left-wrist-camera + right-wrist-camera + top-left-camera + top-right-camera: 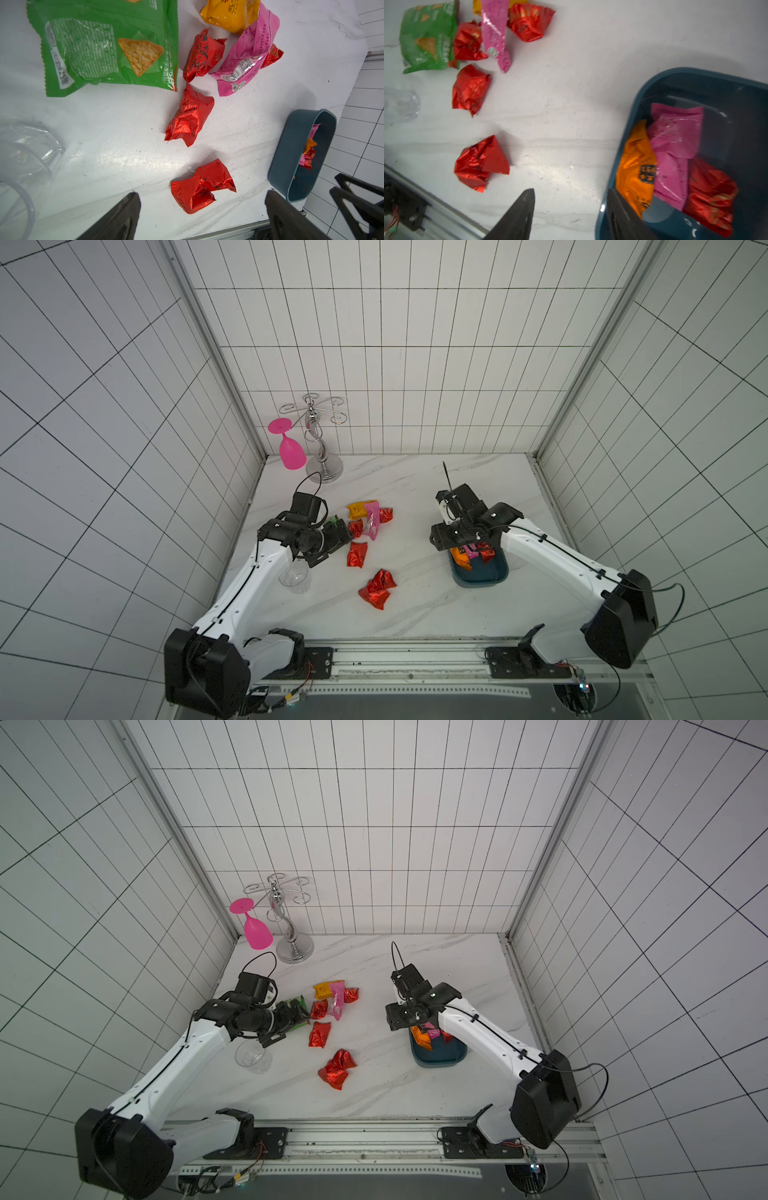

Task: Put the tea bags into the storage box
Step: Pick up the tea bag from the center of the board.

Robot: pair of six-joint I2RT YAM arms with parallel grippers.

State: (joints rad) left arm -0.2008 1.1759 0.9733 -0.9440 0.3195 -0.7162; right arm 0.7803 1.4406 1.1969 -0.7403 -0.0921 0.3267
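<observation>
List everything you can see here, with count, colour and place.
red foil tea bags: about five, red, loose mid-table
orange-yellow foil tea bag: one, orange-yellow, far end of the group
pink foil tea bag: one, pink, overlapping the orange-yellow one
dark teal plastic storage box: one, teal, near the right arm, holding orange, pink and red packets
green snack bag: one, green, beside the loose group
clear plastic cup: one, clear, by the left arm
pink wine glass: one, pink, hanging inverted on the rack
chrome glass rack: one, silver, back left corner
left gripper: one, black, open, by the green bag
right gripper: one, black, open, over the box's rim
</observation>
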